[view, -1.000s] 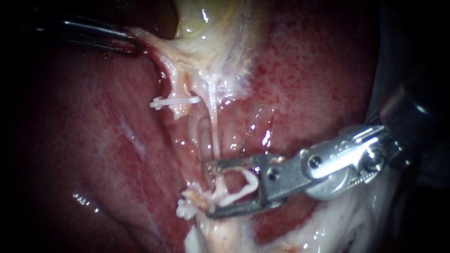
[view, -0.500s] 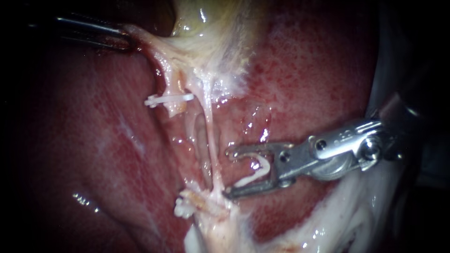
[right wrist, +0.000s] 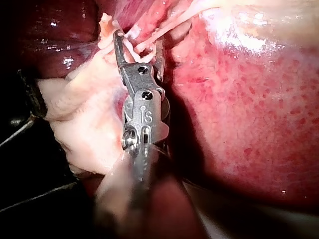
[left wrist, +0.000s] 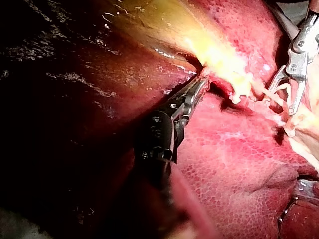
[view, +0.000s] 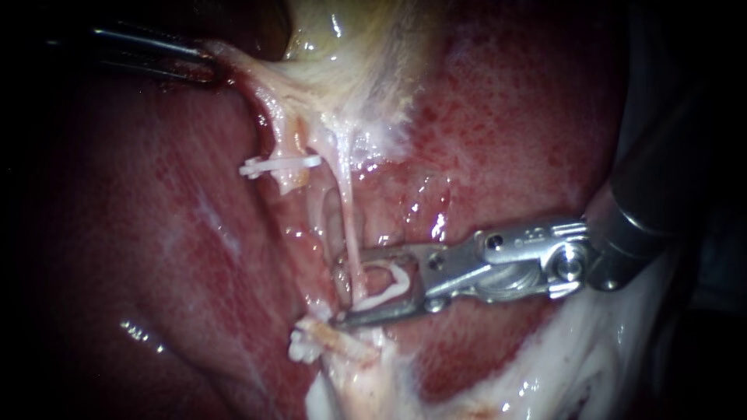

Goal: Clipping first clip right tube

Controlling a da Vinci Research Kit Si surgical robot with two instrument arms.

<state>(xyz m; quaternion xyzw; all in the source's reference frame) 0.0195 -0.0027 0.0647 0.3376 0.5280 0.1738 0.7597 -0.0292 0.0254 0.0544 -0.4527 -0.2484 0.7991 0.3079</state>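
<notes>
The right instrument's pincer (view: 337,292) stands wide, both jaws holding an open white plastic clip (view: 391,284) that straddles the thin pale right tube (view: 349,225), low on the red liver (view: 506,117). The left instrument's pincer (view: 214,66) is clamped on a pale tissue fold (view: 249,75) beside the yellowish gallbladder (view: 350,31).

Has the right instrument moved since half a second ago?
Yes. Against the clip on the left tube, the right instrument advanced leftward; its loaded clip now straddles the right tube.
</notes>
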